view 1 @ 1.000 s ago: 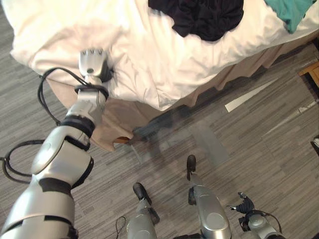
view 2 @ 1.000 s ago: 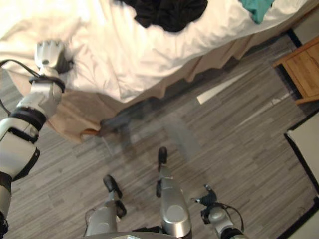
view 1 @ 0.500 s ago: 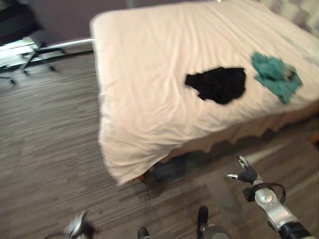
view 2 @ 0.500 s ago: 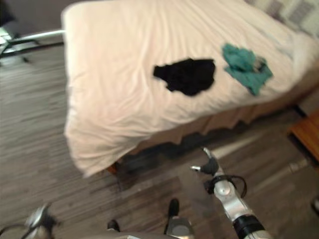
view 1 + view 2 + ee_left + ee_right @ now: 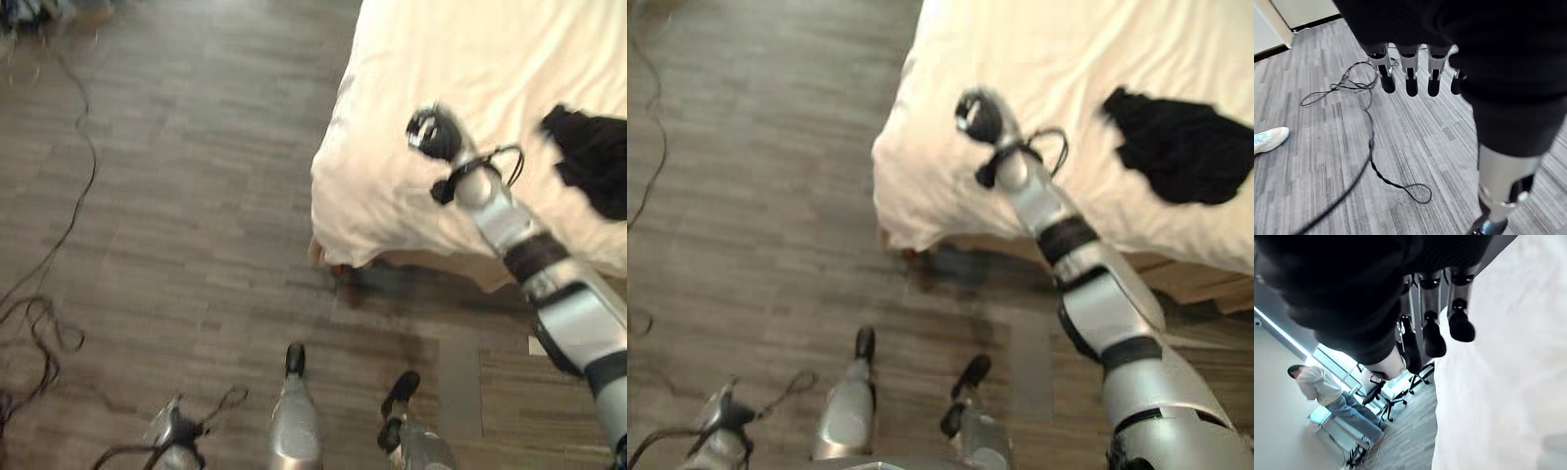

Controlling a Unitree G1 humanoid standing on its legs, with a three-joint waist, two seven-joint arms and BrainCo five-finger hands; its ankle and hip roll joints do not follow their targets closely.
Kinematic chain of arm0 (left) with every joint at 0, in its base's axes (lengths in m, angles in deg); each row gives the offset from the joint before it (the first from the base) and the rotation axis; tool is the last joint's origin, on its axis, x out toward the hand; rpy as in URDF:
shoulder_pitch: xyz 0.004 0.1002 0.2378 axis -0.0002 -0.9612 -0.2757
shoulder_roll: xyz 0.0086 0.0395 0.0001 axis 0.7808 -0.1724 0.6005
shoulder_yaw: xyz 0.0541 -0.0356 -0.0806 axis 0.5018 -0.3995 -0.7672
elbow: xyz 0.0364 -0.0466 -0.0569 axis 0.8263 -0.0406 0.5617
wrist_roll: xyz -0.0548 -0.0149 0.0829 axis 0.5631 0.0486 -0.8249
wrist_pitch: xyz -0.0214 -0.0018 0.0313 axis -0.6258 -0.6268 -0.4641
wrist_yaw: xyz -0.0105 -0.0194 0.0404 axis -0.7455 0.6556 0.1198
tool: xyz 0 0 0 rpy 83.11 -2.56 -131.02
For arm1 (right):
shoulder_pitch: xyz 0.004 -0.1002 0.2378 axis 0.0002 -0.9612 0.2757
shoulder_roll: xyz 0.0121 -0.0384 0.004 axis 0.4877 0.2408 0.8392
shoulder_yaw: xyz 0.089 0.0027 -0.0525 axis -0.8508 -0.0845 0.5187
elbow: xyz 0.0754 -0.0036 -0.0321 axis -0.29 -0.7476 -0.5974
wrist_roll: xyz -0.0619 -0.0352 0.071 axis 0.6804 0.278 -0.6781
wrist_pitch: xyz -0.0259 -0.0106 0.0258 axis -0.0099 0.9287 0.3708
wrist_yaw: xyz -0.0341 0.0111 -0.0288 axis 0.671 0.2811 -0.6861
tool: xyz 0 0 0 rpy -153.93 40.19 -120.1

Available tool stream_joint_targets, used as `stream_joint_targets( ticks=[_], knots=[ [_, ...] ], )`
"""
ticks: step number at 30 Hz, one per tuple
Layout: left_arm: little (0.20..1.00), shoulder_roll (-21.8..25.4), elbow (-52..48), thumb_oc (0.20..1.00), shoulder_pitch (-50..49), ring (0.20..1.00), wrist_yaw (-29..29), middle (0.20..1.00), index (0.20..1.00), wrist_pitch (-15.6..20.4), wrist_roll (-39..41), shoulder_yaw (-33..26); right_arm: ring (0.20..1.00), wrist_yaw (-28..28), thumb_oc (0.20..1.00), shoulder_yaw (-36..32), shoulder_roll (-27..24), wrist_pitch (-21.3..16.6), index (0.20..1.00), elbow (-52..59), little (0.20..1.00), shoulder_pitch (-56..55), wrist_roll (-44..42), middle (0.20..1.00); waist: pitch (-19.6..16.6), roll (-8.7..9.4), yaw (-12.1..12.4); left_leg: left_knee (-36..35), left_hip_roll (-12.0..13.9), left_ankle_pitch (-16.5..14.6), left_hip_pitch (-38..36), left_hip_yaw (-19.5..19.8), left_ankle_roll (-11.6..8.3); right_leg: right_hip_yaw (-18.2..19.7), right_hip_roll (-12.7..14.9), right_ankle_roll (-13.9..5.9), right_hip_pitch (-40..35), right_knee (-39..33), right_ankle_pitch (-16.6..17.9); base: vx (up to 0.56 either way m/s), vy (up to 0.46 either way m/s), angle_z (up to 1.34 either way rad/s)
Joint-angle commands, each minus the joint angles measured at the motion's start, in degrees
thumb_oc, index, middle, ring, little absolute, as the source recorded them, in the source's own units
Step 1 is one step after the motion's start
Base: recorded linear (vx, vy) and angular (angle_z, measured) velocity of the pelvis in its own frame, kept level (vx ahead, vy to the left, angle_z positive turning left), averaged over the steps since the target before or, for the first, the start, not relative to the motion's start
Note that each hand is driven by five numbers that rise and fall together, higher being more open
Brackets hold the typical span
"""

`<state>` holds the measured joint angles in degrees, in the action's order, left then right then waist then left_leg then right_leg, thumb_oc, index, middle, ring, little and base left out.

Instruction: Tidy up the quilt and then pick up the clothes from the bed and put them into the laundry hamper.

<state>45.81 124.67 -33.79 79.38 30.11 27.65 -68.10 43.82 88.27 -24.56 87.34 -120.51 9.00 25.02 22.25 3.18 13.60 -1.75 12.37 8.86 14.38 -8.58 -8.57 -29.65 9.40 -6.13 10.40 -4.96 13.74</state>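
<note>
Half a second earlier the right hand (image 5: 434, 132) had hung low over the floor beside the bed; it was now seen raised over the near corner of the quilt (image 5: 470, 59), while the left hand (image 5: 1409, 73), which a second before had been at the quilt's edge, was lowered near the floor (image 5: 176, 245) with its fingers straight and nothing held. The whole view had also swung, so the camera itself had been turned toward the bed's corner. From this it was judged that the tidying of the quilt was being taken over by the right arm and was not yet finished. In the right wrist view the right hand's fingers (image 5: 1462, 325) were shown hanging relaxed just above the white cloth, nothing gripped. The quilt was seen pale and softly rumpled, draped over the corner. The black garment (image 5: 1181, 142) lay crumpled on the quilt, well apart from the right hand, not yet picked up. A person (image 5: 1322, 387) was visible standing far off.
</note>
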Motion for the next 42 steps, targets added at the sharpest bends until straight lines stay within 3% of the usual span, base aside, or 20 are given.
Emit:
stream_joint_targets(
  ticks=[1, 5, 6, 8, 11, 15, 17, 18, 20, 23, 24, 25, 29, 32, 34, 36, 39, 40, 41, 42],
  knots=[
    [1.000, 1.6, -0.5, 1.000, 6.2, 1.000, 2.6, 1.000, 1.000, 1.1, 2.8, 6.7, 0.200, -2.6, 0.200, 1.3, -1.2, 0.0, 0.200, -2.3, 0.200, 4.9, -3.1, 0.200, 4.0, -3.03, 2.0, -2.7, 1.0, -0.7, 0.1, -2.2, -2.33, 2.1, 6.1, -6.42, -0.3, 9.1, -13.1, -0.10, 0.012, 0.40],
    [1.000, -0.8, -3.8, 1.000, 8.8, 1.000, 2.5, 1.000, 1.000, 1.2, 2.8, 10.8, 0.200, -1.3, 0.200, 2.5, 3.9, 1.3, 0.200, -7.7, 0.200, 3.1, -2.5, 0.200, 6.3, -4.74, 2.8, -2.7, 0.0, 0.0, 3.8, -1.5, -1.97, 1.2, 7.0, -6.32, 3.2, 11.6, -13.7, -0.04, 0.036, 0.30],
    [1.000, -1.9, -4.0, 1.000, 8.9, 1.000, 2.5, 1.000, 1.000, 0.9, 2.0, 12.0, 0.200, -0.2, 0.200, 3.1, 7.4, 1.7, 0.200, -9.5, 0.200, 0.2, -1.2, 0.200, 6.8, -5.35, 2.7, -2.7, -0.3, -0.1, 4.1, -1.6, -1.67, 1.3, 7.5, -6.26, 3.9, 12.4, -13.9, -0.02, 0.067, 0.11],
    [1.000, -2.4, -4.2, 1.000, 9.0, 1.000, 2.4, 1.000, 1.000, 0.8, 1.6, 12.4, 0.200, 0.4, 0.200, 3.4, 9.1, 1.8, 0.200, -9.9, 0.200, -2.0, -0.5, 0.200, 6.7, -5.42, 2.6, -2.7, -0.5, -0.2, 4.0, -1.6, -1.51, 1.5, 7.6, -6.24, 4.0, 12.5, -13.9, 0.01, 0.046, 0.06],
    [1.000, -4.6, -3.0, 1.000, 8.2, 1.000, 2.4, 1.000, 1.000, 0.1, 0.1, 12.5, 0.200, 4.5, 0.200, 5.9, 17.8, 1.8, 0.200, -8.0, 0.200, -16.0, 2.1, 0.200, 6.4, -5.26, 1.3, -2.9, -1.0, -1.1, 2.1, -2.2, -1.02, 2.1, 7.9, -6.10, 2.8, 11.7, -13.8, 0.06, 0.034, 0.09],
    [1.000, -5.7, -1.6, 1.000, 7.5, 1.000, 2.5, 1.000, 1.000, -0.3, -0.9, 11.9, 0.200, 9.0, 0.200, 10.4, 19.9, 0.1, 0.200, -1.7, 0.200, -23.7, 4.3, 0.200, 5.4, -4.48, 0.2, -3.1, -1.1, -1.8, 0.3, -2.6, -1.00, 2.6, 7.7, -6.14, 1.3, 10.5, -13.5, 0.05, -0.009, -0.13],
    [1.000, -5.9, -0.1, 1.000, 7.0, 1.000, 2.5, 1.000, 1.000, -0.6, -1.9, 11.3, 0.200, 11.3, 0.200, 13.6, 17.8, -2.2, 0.200, 10.8, 0.200, -26.1, 3.6, 0.200, 4.3, -3.68, -1.2, -3.2, -0.8, -2.4, -1.6, -3.1, -1.07, 3.4, 7.4, -6.16, -0.2, 9.1, -13.2, 0.08, -0.025, -0.29],
    [1.000, -5.9, -0.1, 1.000, 7.0, 1.000, 2.5, 1.000, 1.000, -0.6, -1.9, 11.3, 0.200, 11.3, 0.200, 13.6, 17.8, -2.1, 0.200, 10.8, 0.200, -26.1, 3.6, 0.200, 4.3, -3.70, -1.2, -3.2, -0.8, -2.4, -1.7, -3.1, -1.09, 3.4, 7.4, -6.17, -0.2, 9.2, -13.3, 0.08, -0.019, -0.27],
    [1.000, -5.3, 0.3, 1.000, 7.1, 1.000, 3.0, 1.000, 1.000, -0.8, -2.0, 10.4, 0.200, 10.7, 0.200, 12.3, 14.0, -5.5, 0.200, 25.9, 0.200, -22.9, -1.2, 0.200, 3.9, -2.97, -2.6, -3.2, -0.6, -1.7, -2.2, -4.1, -0.70, 3.7, 7.1, -5.60, 0.0, 8.5, -12.2, -0.02, -0.011, -0.29],
    [1.000, -4.8, -0.1, 1.000, 7.2, 1.000, 3.2, 1.000, 1.000, -0.4, -1.6, 9.9, 0.200, 8.6, 0.200, 9.2, 10.7, -7.5, 0.200, 31.7, 0.200, -19.4, -3.7, 0.200, 3.8, -2.91, -3.1, -3.0, -0.4, -1.6, -2.2, -4.4, -0.81, 4.1, 6.9, -5.58, 0.3, 8.3, -12.1, -0.02, -0.033, -0.30],
    [1.000, -3.9, -1.8, 1.000, 7.3, 1.000, 3.0, 1.000, 1.000, 0.4, -1.7, 10.4, 0.200, 4.1, 0.200, 5.3, 6.0, -8.5, 0.200, 32.7, 0.200, -13.4, -2.7, 0.200, 4.0, -3.28, -3.4, -2.8, -0.3, -1.3, -1.7, -4.5, -1.00, 4.1, 6.9, -5.64, 1.0, 8.4, -12.0, 0.00, -0.048, -0.22],
    [1.000, -3.9, -1.8, 1.000, 7.4, 1.000, 3.0, 1.000, 1.000, 0.4, -1.7, 10.4, 0.200, 4.1, 0.200, 5.3, 6.0, -8.5, 0.200, 32.7, 0.200, -13.3, -2.7, 0.200, 4.0, -3.30, -3.3, -2.8, -0.3, -1.4, -1.7, -4.6, -1.00, 4.2, 6.9, -5.63, 1.0, 8.4, -12.0, -0.01, -0.050, -0.22],
    [1.000, -1.7, -6.5, 1.000, 7.3, 1.000, 2.7, 1.000, 1.000, 2.6, 0.1, 12.3, 0.200, -6.9, 0.200, -3.5, -2.2, -6.1, 0.200, 19.3, 0.200, -1.5, -2.7, 0.200, 5.9, -5.91, -3.4, -2.9, -0.5, -1.3, 1.3, -3.9, -1.72, 4.9, 7.3, -6.26, 5.2, 10.7, -12.9, 0.00, -0.034, -0.12],
    [1.000, -1.4, -7.0, 1.000, 7.5, 1.000, 2.7, 1.000, 1.000, 3.0, 1.2, 12.7, 0.200, -9.7, 0.200, -5.5, -4.3, -4.7, 0.200, 8.9, 0.200, 2.0, -5.4, 0.200, 6.8, -6.92, -3.3, -2.8, -0.7, -1.0, 3.0, -4.3, -1.59, 5.5, 7.7, -6.31, 7.7, 12.5, -13.2, -0.06, 0.012, 0.11],
    [1.000, -1.5, -7.1, 1.000, 7.6, 1.000, 2.7, 1.000, 1.000, 2.7, 2.0, 13.1, 0.200, -10.9, 0.200, -8.1, -6.8, -2.2, 0.200, -6.1, 0.200, 3.5, -9.1, 0.200, 7.5, -7.74, -3.5, -2.7, -0.7, -0.8, 4.2, -4.9, -1.31, 6.3, 7.9, -6.33, 10.0, 14.1, -13.5, -0.03, 0.042, 0.09],
    [1.000, -2.4, -6.8, 1.000, 7.2, 1.000, 2.4, 1.000, 1.000, 2.0, 1.9, 13.1, 0.200, -10.5, 0.200, -12.0, -7.7, -1.6, 0.200, -12.9, 0.200, 0.2, -13.4, 0.200, 7.5, -7.89, -3.9, -2.6, -0.8, -1.0, 4.1, -5.2, -1.03, 6.8, 7.9, -6.28, 10.3, 14.3, -13.9, 0.01, 0.033, 0.04],
    [1.000, -3.6, -6.2, 1.000, 6.4, 1.000, 2.1, 1.000, 1.000, 1.4, 1.4, 12.7, 0.200, -10.1, 0.200, -17.1, -7.6, -1.5, 0.200, -14.0, 0.200, -8.4, -16.2, 0.200, 7.5, -7.69, -4.8, -2.5, -0.9, -1.5, 3.0, -5.4, -0.69, 6.7, 7.8, -6.27, 9.1, 14.0, -14.1, 0.02, 0.023, 0.01],
    [1.000, -4.6, -5.4, 1.000, 6.2, 1.000, 2.0, 1.000, 1.000, 1.0, 1.3, 12.0, 0.200, -10.1, 0.200, -19.6, -6.5, -1.8, 0.200, -12.5, 0.200, -14.0, -17.2, 0.200, 7.5, -7.48, -5.7, -2.4, -0.9, -2.0, 2.3, -5.5, -0.51, 6.9, 7.7, -6.24, 8.5, 13.6, -14.2, 0.08, 0.059, 0.10],
    [1.000, -6.0, -4.8, 1.000, 5.2, 1.000, 1.5, 1.000, 1.000, -0.1, 0.6, 10.0, 0.200, -10.5, 0.200, -25.3, -3.5, -2.4, 0.200, -6.0, 0.200, -29.5, -16.5, 0.200, 7.1, -6.75, -7.8, -2.2, -1.2, -3.2, 0.2, -5.7, -0.11, 6.9, 7.6, -6.30, 6.5, 13.2, -14.2, 0.08, 0.060, 0.10],
    [1.000, -5.9, -4.8, 1.000, 4.8, 1.000, 1.5, 1.000, 1.000, -0.1, 0.6, 10.3, 0.200, -10.6, 0.200, -25.7, -3.3, -2.1, 0.200, -5.2, 0.200, -30.6, -16.3, 0.200, 6.8, -6.67, -7.6, -2.2, -1.2, -3.2, 0.0, -5.6, -0.10, 6.8, 7.6, -6.34, 6.3, 13.1, -14.3, 0.13, 0.061, 0.08]
  ],
)
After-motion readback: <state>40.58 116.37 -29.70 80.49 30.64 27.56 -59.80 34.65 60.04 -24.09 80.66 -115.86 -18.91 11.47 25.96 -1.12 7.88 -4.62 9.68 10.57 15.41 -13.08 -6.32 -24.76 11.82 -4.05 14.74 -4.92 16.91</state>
